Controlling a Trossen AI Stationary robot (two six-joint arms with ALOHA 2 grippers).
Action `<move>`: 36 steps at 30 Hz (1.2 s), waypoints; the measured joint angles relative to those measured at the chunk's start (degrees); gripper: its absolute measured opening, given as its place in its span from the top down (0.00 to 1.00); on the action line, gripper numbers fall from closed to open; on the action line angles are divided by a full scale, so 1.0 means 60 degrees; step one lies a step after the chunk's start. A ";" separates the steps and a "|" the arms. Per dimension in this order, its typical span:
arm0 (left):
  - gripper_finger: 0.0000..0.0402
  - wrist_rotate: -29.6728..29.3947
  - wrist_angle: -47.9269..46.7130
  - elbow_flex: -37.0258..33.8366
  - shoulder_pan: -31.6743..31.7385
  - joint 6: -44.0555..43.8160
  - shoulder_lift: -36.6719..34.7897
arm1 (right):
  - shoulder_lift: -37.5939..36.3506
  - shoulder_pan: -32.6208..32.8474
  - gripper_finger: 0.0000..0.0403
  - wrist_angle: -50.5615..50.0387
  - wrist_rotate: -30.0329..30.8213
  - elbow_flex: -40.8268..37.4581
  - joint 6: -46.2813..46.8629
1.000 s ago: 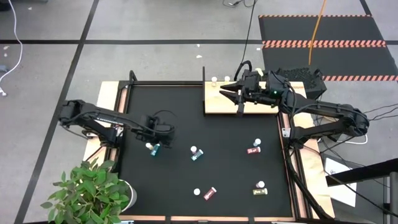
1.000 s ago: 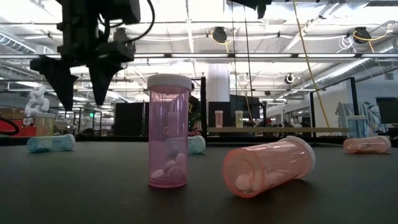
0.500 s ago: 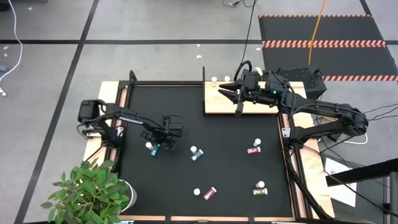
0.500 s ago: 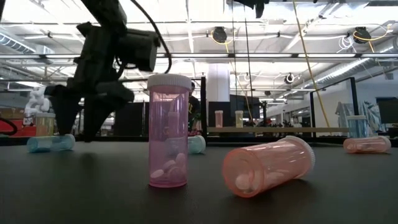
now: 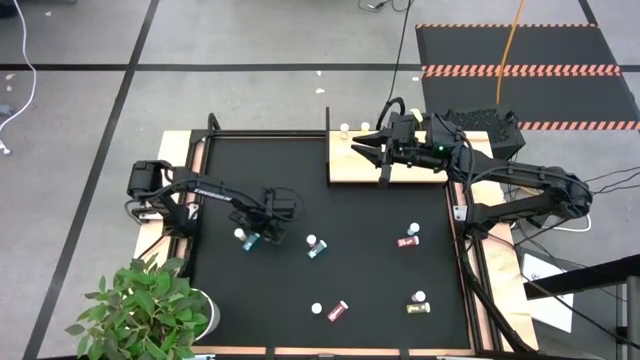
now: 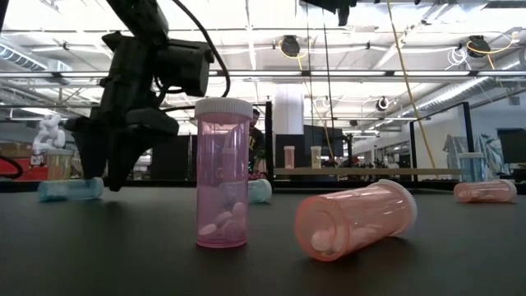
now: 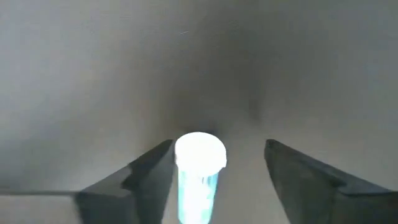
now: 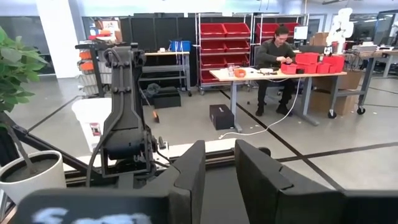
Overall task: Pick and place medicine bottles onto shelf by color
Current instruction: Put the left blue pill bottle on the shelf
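While the left gripper (image 5: 252, 238) spreads its fingers around a teal bottle (image 5: 249, 240), 9 more bottles are on the counter (image 5: 370, 280), and only 2 stand on the shelf (image 5: 345, 168), where the right gripper (image 5: 366, 146) hovers with fingers nearly together.

The high view looks straight down from well above on the whole black mat-covered desk (image 5: 300, 190). The low view sits at mat level, very near an upright pink plastic bottle (image 6: 223, 173), facing the room. Both share the lying teal white-capped bottle (image 5: 247, 239), which the left wrist view sees close up (image 7: 199, 171). The right wrist view faces level into the room.
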 joint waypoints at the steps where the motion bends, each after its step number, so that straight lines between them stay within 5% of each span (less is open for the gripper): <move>1: 0.44 0.0000 0.0072 -0.0003 -0.0030 0.0040 0.0000 | 0.0000 0.0000 0.80 0.0000 0.0000 0.0000 0.0000; 9: 0.54 -0.0226 0.0543 -0.0010 -0.0282 0.0258 0.0000 | 0.0000 0.0000 0.80 0.0004 0.0000 0.0000 0.0004; 25: 0.29 0.0131 -0.1174 0.0444 -0.0722 0.2289 -0.0008 | 0.0000 -0.0004 0.80 0.0141 0.0007 0.0000 0.0001; 36: 0.42 0.0278 0.0048 -0.0050 -0.0878 0.2764 -0.0007 | 0.0000 -0.0004 0.80 0.0025 0.0011 0.0000 0.0182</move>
